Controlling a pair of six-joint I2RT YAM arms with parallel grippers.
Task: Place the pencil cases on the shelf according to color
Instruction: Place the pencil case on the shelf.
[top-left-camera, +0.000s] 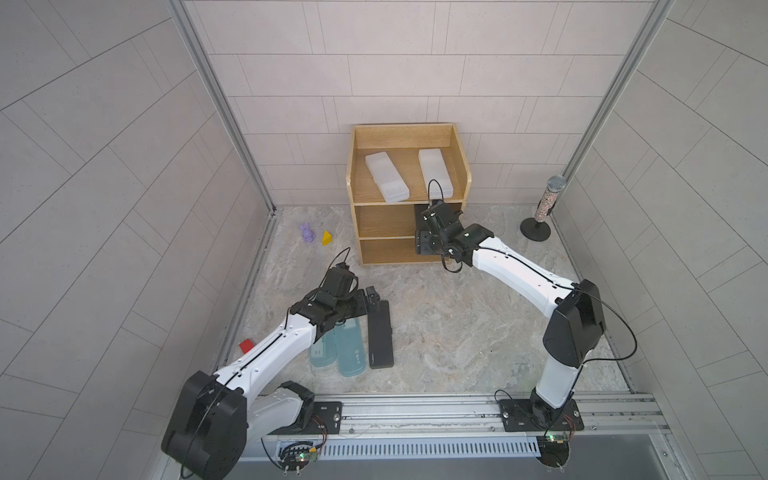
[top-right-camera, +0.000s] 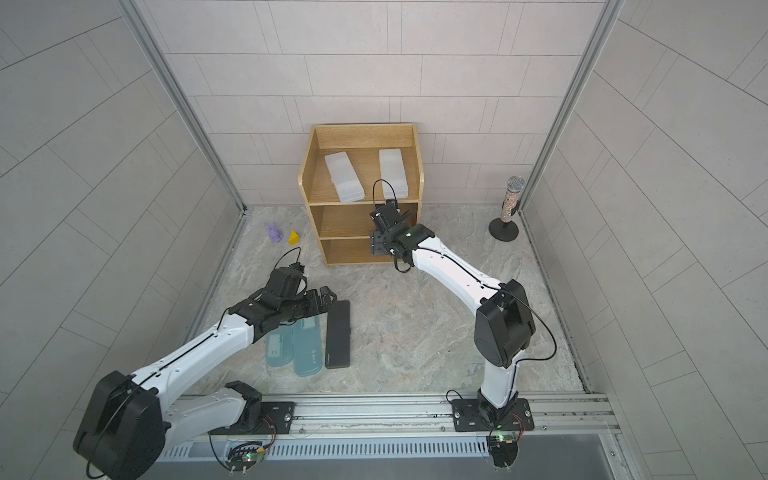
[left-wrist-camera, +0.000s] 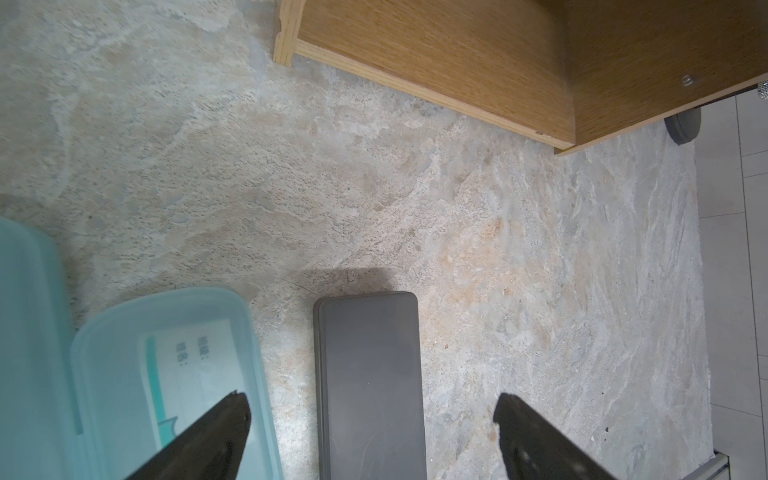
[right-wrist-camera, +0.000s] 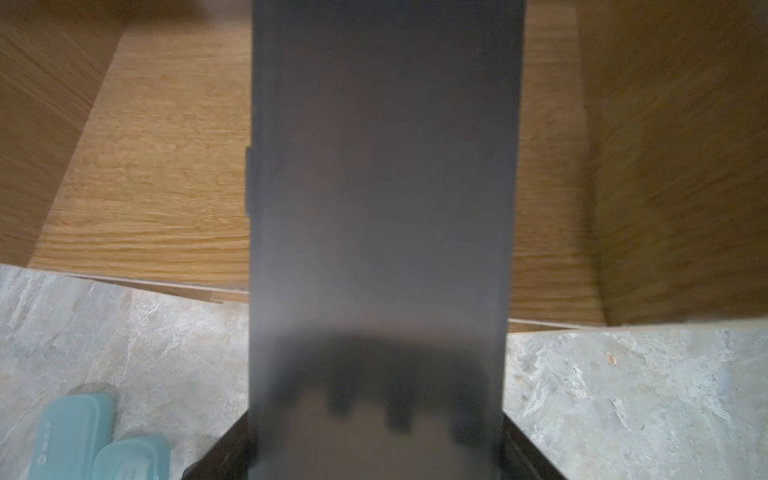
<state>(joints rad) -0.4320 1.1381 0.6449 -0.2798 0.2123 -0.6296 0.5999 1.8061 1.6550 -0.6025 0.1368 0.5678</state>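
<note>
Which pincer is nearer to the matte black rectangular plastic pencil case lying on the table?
Left. The left pincer is open over the matte black rectangular plastic pencil case, at its shelf-side end; the right pincer is away at the oak wooden shelf, gripping a second black case.

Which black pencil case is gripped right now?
The black case in the right gripper, its far end inside the shelf; the other black case lies free on the table beside the teal cases.

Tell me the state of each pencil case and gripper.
White cases: flat on shelf top tier.
Teal cases: flat on table.
Loose black case: flat on table, ungripped.
Held black case: partly inside shelf.
Left gripper: open above loose black case.
Right gripper: shut on held black case.
</note>
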